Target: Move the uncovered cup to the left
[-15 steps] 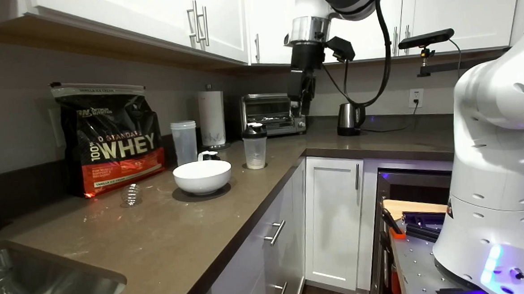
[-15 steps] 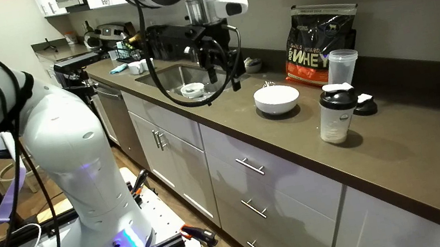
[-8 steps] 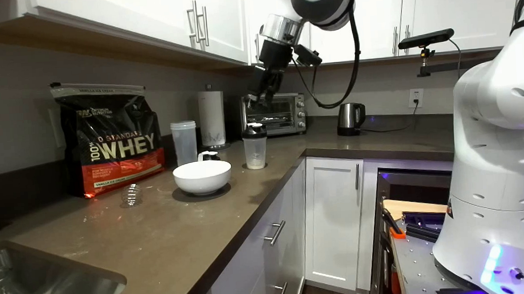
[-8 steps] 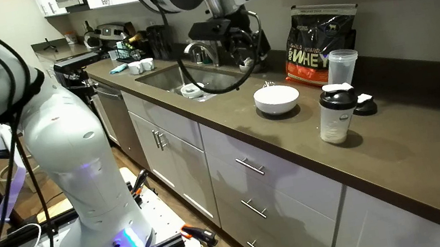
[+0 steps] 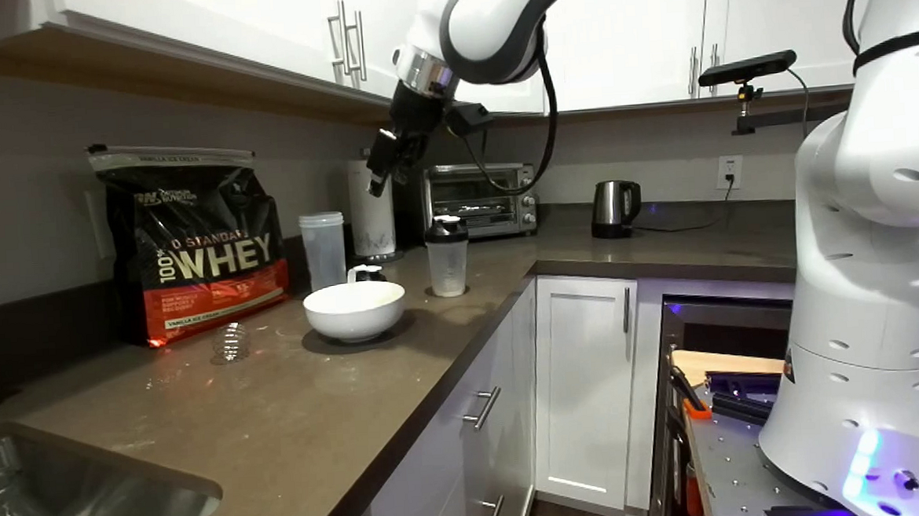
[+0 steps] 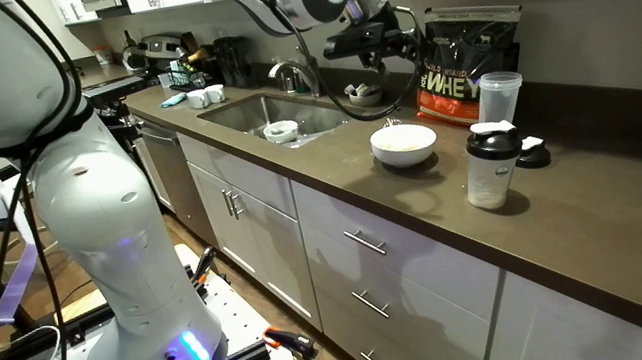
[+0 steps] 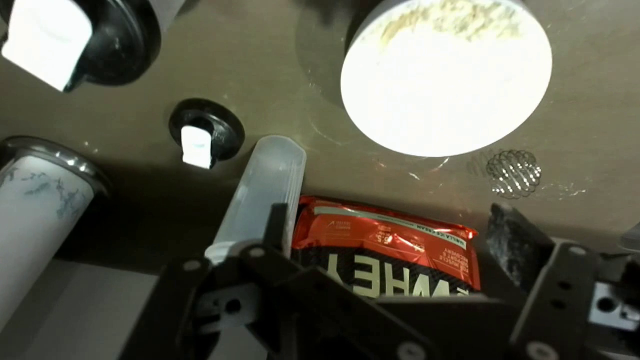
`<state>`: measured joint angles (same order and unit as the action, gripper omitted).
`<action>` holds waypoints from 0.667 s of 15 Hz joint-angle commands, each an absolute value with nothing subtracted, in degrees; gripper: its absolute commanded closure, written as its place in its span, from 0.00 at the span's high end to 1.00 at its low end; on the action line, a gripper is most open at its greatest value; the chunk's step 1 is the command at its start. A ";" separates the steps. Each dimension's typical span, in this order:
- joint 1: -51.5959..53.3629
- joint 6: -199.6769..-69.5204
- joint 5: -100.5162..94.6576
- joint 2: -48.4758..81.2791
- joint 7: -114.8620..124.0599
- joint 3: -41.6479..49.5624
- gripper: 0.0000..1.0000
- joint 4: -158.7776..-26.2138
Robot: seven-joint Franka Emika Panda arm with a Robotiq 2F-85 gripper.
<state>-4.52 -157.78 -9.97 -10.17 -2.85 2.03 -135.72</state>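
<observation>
The uncovered cup (image 5: 323,251) is a tall, frosted, lidless tumbler. It stands upright on the counter by the back wall, beside the whey bag, and behind the white bowl in an exterior view. It also shows in an exterior view (image 6: 499,99) and in the wrist view (image 7: 265,185), where my left finger overlaps its upper part. My gripper (image 5: 388,174) hangs tilted in the air, higher than the cup and apart from it. In the wrist view my gripper (image 7: 390,227) has its fingers wide apart with nothing held between them. In an exterior view its fingertips are hard to make out.
The white bowl (image 5: 354,311) holds some powder. A shorter clear cup with a black lid (image 6: 491,179), a loose black lid (image 7: 210,130), a wire ball (image 7: 515,175), a whey bag (image 5: 199,248) and a paper towel roll (image 5: 372,207) stand around. White cabinets (image 5: 389,34) hang above.
My gripper has swung across toward the counter and the back wall, leftward in an exterior view, and has tilted. The cup and the other objects have not moved.
</observation>
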 commanded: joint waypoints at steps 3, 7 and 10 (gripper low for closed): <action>-6.17 -161.34 -20.29 -1.61 1.57 1.57 1.00 -127.14; -6.19 -163.56 -27.91 2.01 5.97 2.78 1.00 -123.36; -5.83 -164.31 -31.49 4.65 8.60 3.57 1.00 -120.62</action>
<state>-5.65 -162.63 -27.36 1.37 5.29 3.06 -124.05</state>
